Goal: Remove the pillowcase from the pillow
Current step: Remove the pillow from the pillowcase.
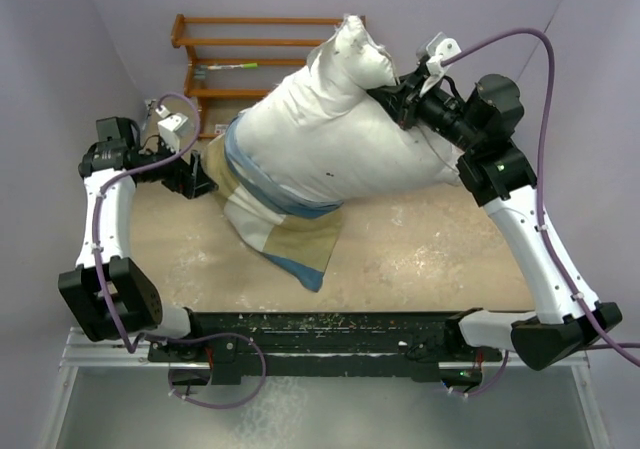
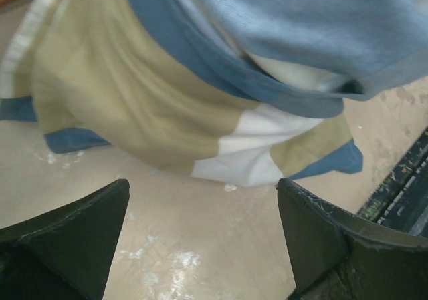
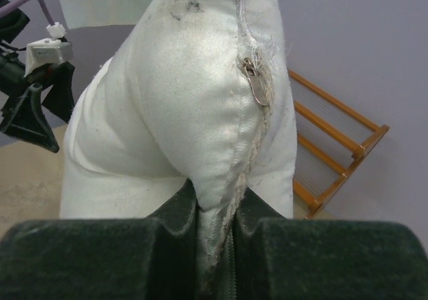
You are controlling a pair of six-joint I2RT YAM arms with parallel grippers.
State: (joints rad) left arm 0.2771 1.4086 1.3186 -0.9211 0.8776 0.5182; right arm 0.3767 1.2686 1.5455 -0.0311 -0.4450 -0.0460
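Pillow (image 3: 180, 113): white, plump, stood upright; its upper end is pinched between the dark padded fingers (image 3: 167, 213) of the right hand (image 3: 217, 210), which are closed tight on it. A frayed seam (image 3: 251, 139) is seen running down its right side, with a metal zip pull (image 3: 254, 83) hanging from it.
Left arm (image 3: 27, 93): dark, seen at left beyond the pillow, fitted with a white connector (image 3: 47, 46) and purple cable (image 3: 37, 5).
Wooden rack (image 3: 334, 146): set against the lilac wall (image 3: 354, 39), left of centre.
Bench (image 3: 27, 186): tan.
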